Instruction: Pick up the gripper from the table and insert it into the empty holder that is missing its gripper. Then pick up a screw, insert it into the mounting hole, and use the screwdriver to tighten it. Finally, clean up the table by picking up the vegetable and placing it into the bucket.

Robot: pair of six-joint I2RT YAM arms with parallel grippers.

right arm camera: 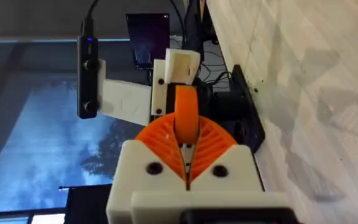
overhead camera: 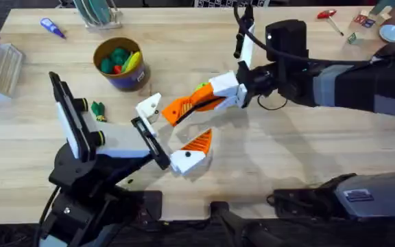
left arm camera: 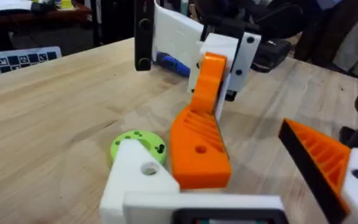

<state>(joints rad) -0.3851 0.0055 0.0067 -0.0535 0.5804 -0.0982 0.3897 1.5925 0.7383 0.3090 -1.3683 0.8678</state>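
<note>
The gripper (overhead camera: 180,108), an orange ribbed wedge, hangs just over the table with my right gripper (overhead camera: 210,99) shut on it. Its lower end (left arm camera: 197,146) stands beside the empty holder (left arm camera: 135,180), a white mount whose mounting hole (left arm camera: 149,168) is bare. That holder (overhead camera: 148,108) is one finger of my open left gripper (overhead camera: 171,132); the other finger carries an orange tip (overhead camera: 201,140). The vegetable (overhead camera: 99,110) lies left of the holder. The bucket (overhead camera: 120,63) behind it holds several toys. A blue tool (left arm camera: 173,63) shows partly behind; I cannot tell whether it is the screwdriver. The screw is out of view.
A lime-green disc (left arm camera: 138,144) lies on the table by the wedge. A small blue pen-like tool (overhead camera: 52,27) and a rack (overhead camera: 98,12) are at the back left, a clear box (overhead camera: 2,68) at the left edge, a red-handled tool (overhead camera: 329,15) at the back right.
</note>
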